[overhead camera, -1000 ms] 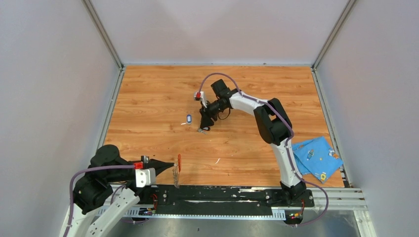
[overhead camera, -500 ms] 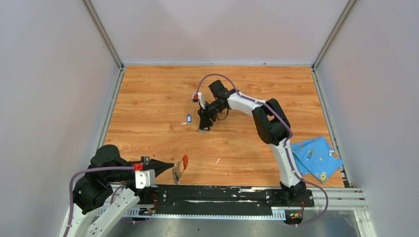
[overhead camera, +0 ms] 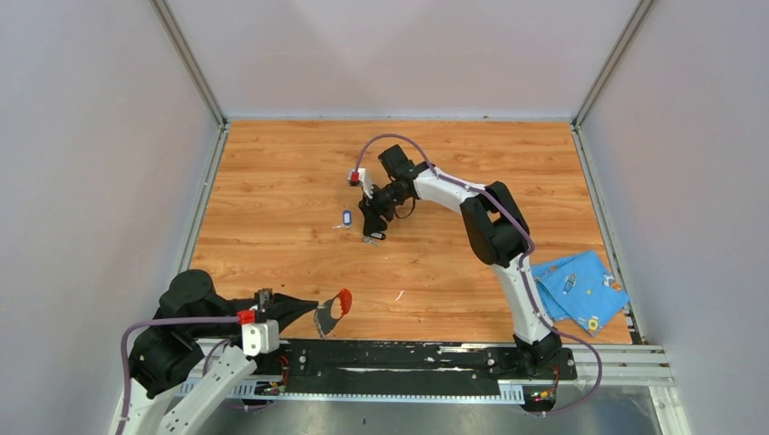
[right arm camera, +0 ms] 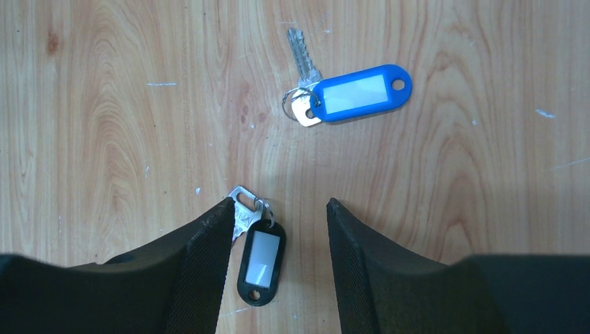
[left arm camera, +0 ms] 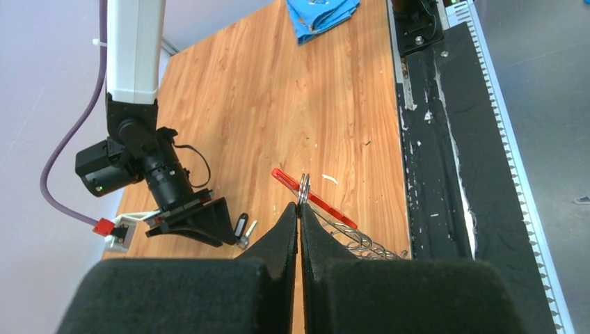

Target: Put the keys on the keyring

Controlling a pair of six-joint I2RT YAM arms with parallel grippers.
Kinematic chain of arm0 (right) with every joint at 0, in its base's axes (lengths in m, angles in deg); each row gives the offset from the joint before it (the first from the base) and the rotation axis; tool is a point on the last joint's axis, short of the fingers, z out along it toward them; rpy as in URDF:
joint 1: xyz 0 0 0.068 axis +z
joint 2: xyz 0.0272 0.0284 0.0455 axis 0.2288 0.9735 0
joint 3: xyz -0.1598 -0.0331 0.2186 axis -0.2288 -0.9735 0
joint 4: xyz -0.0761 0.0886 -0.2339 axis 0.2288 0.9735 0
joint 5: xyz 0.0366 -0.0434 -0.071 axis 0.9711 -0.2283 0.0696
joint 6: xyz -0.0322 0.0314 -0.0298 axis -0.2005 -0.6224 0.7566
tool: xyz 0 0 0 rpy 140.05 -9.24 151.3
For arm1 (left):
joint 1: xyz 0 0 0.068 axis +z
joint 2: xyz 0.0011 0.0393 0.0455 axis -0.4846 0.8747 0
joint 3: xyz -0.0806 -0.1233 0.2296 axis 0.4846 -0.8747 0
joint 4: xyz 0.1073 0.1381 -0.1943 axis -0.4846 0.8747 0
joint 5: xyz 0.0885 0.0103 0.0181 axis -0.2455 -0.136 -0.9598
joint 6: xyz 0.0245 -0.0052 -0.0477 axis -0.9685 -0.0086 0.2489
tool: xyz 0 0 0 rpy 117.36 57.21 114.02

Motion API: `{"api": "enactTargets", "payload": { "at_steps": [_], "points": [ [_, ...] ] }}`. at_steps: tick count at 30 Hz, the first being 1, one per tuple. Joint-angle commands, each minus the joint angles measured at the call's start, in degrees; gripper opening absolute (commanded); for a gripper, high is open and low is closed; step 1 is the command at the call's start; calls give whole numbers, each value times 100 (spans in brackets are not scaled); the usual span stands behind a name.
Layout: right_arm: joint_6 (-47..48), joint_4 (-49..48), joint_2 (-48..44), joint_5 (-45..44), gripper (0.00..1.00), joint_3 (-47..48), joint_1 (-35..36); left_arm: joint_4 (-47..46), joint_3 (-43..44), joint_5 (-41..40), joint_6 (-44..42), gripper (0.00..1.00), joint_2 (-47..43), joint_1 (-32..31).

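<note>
My left gripper [overhead camera: 313, 310] is at the near left edge, shut on the keyring [overhead camera: 341, 301]. In the left wrist view its tips [left arm camera: 300, 207] pinch a metal ring of the keyring [left arm camera: 314, 199], a red loop with grey metal rings trailing to the right. My right gripper [overhead camera: 370, 228] hangs low over the keys at mid-table. In the right wrist view it is open [right arm camera: 280, 203]. The black-tagged key [right arm camera: 260, 258] lies between the fingers, its metal part touching the left finger [right arm camera: 209, 236]. The blue-tagged key [right arm camera: 362, 92] lies on the wood beyond, also visible from above [overhead camera: 346, 217].
A crumpled blue cloth [overhead camera: 580, 286] with small pictures printed on it lies at the near right edge. A black rail [overhead camera: 408, 355] runs along the table's front edge. Grey walls enclose the wooden table [overhead camera: 272, 181] on three sides.
The left gripper has turned, swinging the keyring from edge-on to showing its red loop. The right gripper shifted slightly left over the black-tagged key and its jaws widened a little.
</note>
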Motion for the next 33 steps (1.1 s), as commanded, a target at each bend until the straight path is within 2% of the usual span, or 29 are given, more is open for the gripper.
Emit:
{"api": "enactTargets", "payload": {
  "at_steps": [1,13,19,26,33],
  "points": [
    [-119,431,297,-328,55,217,110,-5,154,140,-136,0,-85,-20],
    [-340,734,229,-468,54,103,170,-3,241,129,-253,0,-103,-20],
    [-605,1185,321,-448,56,470,174,-6,289,142,-248,0,-111,-20],
    [-597,1072,90,-500,57,290,212,-3,281,117,-306,0,-154,-20],
    [-484,1051,175,-627,50,299,327,-3,298,59,-333,0,-173,-19]
  ]
}}
